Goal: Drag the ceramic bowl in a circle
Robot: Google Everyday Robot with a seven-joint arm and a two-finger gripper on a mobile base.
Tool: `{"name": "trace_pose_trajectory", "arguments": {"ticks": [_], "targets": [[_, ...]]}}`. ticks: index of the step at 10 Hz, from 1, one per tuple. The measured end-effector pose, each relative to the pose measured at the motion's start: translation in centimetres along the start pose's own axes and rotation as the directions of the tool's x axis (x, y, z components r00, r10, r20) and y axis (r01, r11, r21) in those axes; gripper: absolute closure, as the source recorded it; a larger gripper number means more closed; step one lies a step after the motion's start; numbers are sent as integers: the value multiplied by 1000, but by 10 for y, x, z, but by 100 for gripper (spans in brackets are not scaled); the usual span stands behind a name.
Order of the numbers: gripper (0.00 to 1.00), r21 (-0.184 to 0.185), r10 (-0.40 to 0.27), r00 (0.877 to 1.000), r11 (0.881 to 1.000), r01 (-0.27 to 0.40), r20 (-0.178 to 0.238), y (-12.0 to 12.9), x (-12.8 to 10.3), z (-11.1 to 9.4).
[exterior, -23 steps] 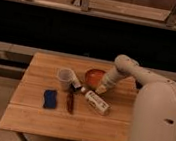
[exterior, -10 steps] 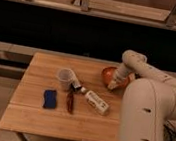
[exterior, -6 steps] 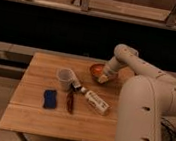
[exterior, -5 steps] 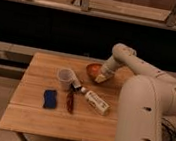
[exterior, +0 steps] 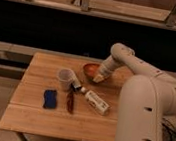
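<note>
The ceramic bowl (exterior: 91, 70) is a round shallow orange-red bowl with a darker rim. It sits on the wooden table (exterior: 32, 119) near the far edge, right of the middle. My gripper (exterior: 99, 78) reaches down from the right and rests at the bowl's right front rim. The white arm (exterior: 141, 74) arches over the table's right side and hides that part of it.
A translucent whitish cup (exterior: 65, 78) stands left of the bowl. A white bottle (exterior: 95, 101) lies in front of the bowl. A blue sponge (exterior: 51, 99) and a dark reddish-brown utensil (exterior: 70, 102) lie near the front left. A dark wall and rails run behind the table.
The bowl and my gripper have moved slightly leftward and toward the back, ending closer to the cup. The other objects have not moved.
</note>
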Motion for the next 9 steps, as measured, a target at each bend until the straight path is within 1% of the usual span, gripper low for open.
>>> {"name": "trace_pose_trajectory", "arguments": {"ticks": [1, 2, 3, 4, 5, 7, 8, 9], "targets": [[100, -11, -13, 1000, 1000, 13, -7, 1, -2, 1], [100, -40, -51, 999, 998, 50, -16, 7, -11, 8], [100, -73, -97, 995, 993, 95, -19, 16, -24, 16], [100, -103, -136, 991, 986, 133, -19, 25, -35, 23], [100, -144, -182, 983, 974, 178, -20, 39, -45, 32], [100, -186, -214, 976, 961, 207, -22, 55, -51, 41], [100, -205, -210, 977, 958, 201, -23, 62, -47, 45], [100, -219, -194, 981, 958, 184, -27, 66, -40, 47]]}}
